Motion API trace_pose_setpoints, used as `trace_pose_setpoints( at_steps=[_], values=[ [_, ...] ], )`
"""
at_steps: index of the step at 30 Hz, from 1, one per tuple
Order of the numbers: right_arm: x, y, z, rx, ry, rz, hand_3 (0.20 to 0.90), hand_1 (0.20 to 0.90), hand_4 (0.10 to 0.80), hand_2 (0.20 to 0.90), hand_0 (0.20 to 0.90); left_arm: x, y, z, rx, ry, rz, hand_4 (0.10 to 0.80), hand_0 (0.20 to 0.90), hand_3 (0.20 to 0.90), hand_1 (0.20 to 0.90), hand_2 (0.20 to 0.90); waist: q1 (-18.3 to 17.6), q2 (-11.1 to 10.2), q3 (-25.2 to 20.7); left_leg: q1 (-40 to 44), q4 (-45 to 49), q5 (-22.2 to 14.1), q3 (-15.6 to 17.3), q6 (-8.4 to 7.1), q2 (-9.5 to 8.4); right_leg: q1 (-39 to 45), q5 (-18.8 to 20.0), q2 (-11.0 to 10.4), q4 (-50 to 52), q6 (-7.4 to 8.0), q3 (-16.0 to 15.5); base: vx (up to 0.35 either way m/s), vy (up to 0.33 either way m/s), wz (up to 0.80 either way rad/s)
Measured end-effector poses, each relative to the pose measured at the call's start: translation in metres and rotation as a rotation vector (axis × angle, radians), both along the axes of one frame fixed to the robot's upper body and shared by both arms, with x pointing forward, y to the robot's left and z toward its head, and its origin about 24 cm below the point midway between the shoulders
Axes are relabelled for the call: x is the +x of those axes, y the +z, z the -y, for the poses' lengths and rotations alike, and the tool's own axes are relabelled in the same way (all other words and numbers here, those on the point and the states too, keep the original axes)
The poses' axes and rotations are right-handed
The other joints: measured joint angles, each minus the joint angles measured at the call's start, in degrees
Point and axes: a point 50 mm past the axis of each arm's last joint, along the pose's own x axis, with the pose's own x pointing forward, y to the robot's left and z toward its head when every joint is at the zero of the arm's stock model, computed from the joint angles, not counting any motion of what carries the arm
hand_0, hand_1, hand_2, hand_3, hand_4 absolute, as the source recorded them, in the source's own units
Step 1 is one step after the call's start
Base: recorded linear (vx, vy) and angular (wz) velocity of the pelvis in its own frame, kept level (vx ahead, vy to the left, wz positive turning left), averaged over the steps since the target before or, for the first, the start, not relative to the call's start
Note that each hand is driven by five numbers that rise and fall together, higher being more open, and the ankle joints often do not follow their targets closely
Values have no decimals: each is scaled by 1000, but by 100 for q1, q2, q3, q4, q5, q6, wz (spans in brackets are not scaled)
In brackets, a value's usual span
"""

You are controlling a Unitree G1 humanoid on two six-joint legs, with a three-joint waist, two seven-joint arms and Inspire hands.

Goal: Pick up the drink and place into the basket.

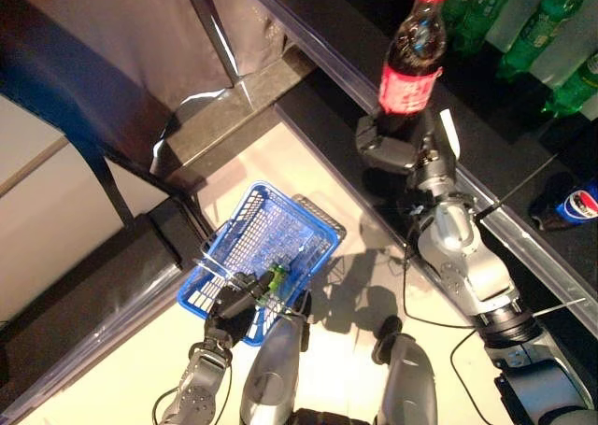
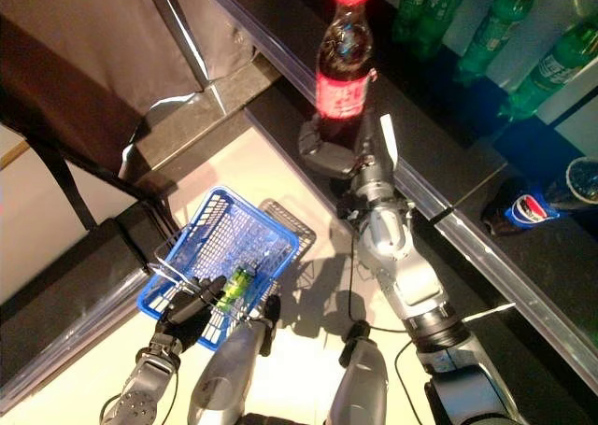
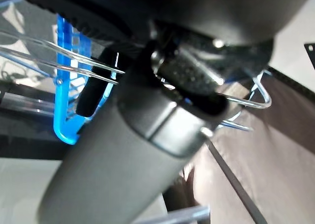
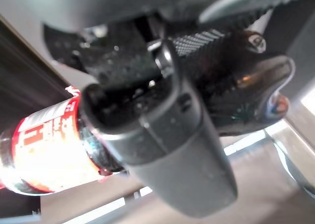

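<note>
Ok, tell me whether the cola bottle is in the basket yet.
Not yet. The cola bottle is upright in the right robot hand above the dark counter, apart from the blue basket the left robot hand holds.

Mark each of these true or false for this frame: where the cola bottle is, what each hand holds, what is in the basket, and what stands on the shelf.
1. The right hand is curled round the dark cola bottle with the red cap. True.
2. The cola bottle already lies inside the blue basket. False: it is held upright over the dark counter, apart from the basket.
3. The left hand grips the basket's wire handle. True.
4. The basket sits on the counter. False: it hangs from the left hand above the pale floor.
5. Green bottles stand on the shelf behind the cola bottle. True.
</note>
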Motion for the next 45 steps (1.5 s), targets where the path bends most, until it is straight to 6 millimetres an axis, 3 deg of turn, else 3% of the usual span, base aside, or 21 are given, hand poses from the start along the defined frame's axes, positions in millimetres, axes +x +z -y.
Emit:
trace_pose_setpoints(
  at_steps=[6, 13, 29, 35, 45],
  values=[
    [-8, -27, -26, -15, 114, -133, 200, 300, 100, 300, 300, 5, 18, 9, 1, -67, 66, 100, 300, 200, 300, 300, 144, -2, -4, 468, -279, 36, -140, -66, 5, 484, -136, 13, -101, 2, -181, 62, -46, 10],
    [-16, -41, -51, 8, 201, -214, 200, 300, 100, 300, 300, 7, 33, 9, 50, -165, 95, 100, 300, 200, 300, 300, 442, -3, -7, 609, -415, 56, -341, -101, -17, 772, -198, -2, -223, 22, -443, 46, -27, 15],
    [-30, -65, -81, 39, 233, -322, 200, 300, 100, 300, 300, 13, 95, 25, 89, -441, 371, 100, 300, 200, 300, 300, 885, -21, -16, 882, -494, 61, -621, -113, -75, 1306, -301, -36, -360, 76, -802, 39, -28, 11],
    [-27, -89, -83, 42, 166, -408, 200, 300, 100, 300, 300, 11, 98, 21, 101, -493, 373, 100, 300, 200, 300, 300, 929, -44, -28, 941, -497, 63, -682, -116, -109, 1409, -329, -77, -343, 93, -878, 29, -14, 7],
    [-31, -150, -65, -98, 31, -586, 200, 300, 100, 300, 300, 7, 109, 23, 67, -624, 483, 100, 300, 200, 300, 300, 1056, -64, -43, 959, -508, 64, -760, -118, -166, 1450, -406, -145, -281, 106, -956, 16, -2, 4]
  ],
)
